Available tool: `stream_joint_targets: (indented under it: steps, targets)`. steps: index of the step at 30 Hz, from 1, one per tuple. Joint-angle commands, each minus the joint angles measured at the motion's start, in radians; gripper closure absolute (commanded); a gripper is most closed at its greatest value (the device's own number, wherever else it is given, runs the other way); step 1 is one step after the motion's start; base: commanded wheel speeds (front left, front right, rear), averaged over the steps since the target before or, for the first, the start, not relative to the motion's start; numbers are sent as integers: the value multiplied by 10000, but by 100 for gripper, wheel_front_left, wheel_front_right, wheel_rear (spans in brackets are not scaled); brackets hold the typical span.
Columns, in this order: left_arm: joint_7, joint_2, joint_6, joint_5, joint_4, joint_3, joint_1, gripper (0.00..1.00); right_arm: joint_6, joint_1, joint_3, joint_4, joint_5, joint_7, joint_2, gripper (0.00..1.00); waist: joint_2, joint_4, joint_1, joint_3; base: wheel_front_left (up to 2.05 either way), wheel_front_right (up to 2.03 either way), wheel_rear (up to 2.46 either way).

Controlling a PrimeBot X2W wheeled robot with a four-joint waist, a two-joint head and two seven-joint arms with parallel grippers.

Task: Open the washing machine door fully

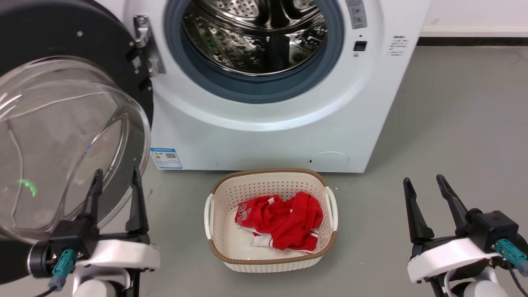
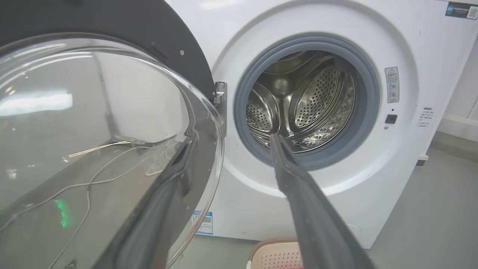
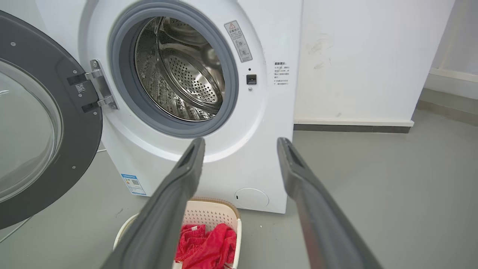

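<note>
1. Two grippers are logged, both with fingers spread and nothing held: left gripper (image 1: 116, 171) at lower left of the head view, right gripper (image 1: 424, 178) at lower right.
2. Door (image 1: 70, 115) is found swung out to the left of the machine (image 1: 264, 136). It is hung on a hinge (image 1: 144, 45) at the left edge of the drum opening (image 1: 255, 41), with its glass bowl (image 2: 93, 123) bulging toward the robot.
3. Key relation: the door lies straight ahead of the left gripper and slightly to its left. In the left wrist view the bowl's right edge falls between the two fingers (image 2: 298, 194). Whether there is contact cannot be told.
4. Right gripper is placed well apart from the door, on the far side of the basket (image 1: 270, 171). The left arm is judged much the nearer.
5. Hinge axis is upright, so any remaining swing is judged to run leftward and back, away from the opening. A push on the door's inner face would be required.
6. From the right wrist view the door is judged wide open already, with little travel left.
</note>
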Motion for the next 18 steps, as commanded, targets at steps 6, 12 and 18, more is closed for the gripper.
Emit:
stream_joint_targets:
  steps: [6, 12, 18]
  targets:
    - [-112, -566, -444, 177, 28, -158, -681, 0, -7, -162, -162, -203, -134, 11, 23, 0, 0, -399, 0, 30, 0, 0, 0]
    - [-102, -1194, -811, 625, -221, 78, -609, 0, -5, -147, -309, -319, -127, -6, 23, 0, 0, -610, 0, 60, 0, 0, 0]
    - [-104, -1477, -927, 1249, -240, 286, -214, 0, -7, 13, -191, -334, -55, 0, 23, 0, 0, -645, 0, 93, 0, 0, 0]
